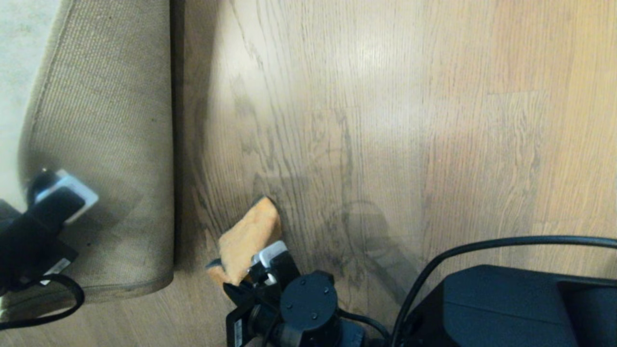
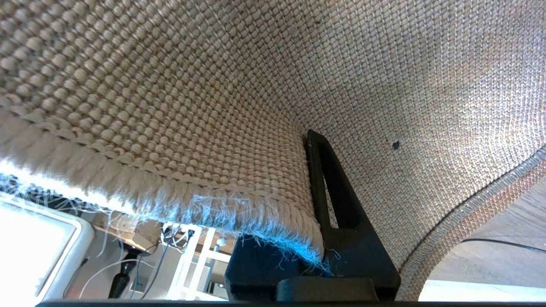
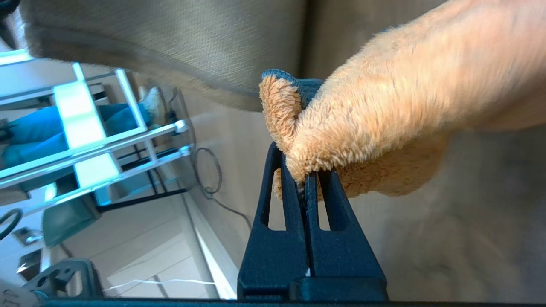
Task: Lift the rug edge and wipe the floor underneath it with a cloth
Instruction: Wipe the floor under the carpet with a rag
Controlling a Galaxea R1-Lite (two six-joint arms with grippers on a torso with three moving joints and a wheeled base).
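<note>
The rug edge (image 1: 159,144) is folded back at the left, with its tan woven backing (image 2: 384,85) facing up. My left gripper (image 1: 53,185) is shut on the fringed rug edge (image 2: 213,200) and holds it off the floor; only one black finger (image 2: 337,204) shows, the other is hidden behind the rug. The bared floor (image 1: 385,120) is brown wood planks. My right gripper (image 1: 262,262) is shut on the orange fluffy cloth (image 1: 250,231), low over the floor just beside the lifted rug. In the right wrist view the cloth (image 3: 384,106) bunches out past the closed fingertips (image 3: 313,179).
My black base (image 1: 506,308) and a black cable (image 1: 482,246) fill the lower right. Beyond the rug, a white metal frame (image 3: 106,140) stands on the floor with a loose cable (image 3: 209,175) next to it.
</note>
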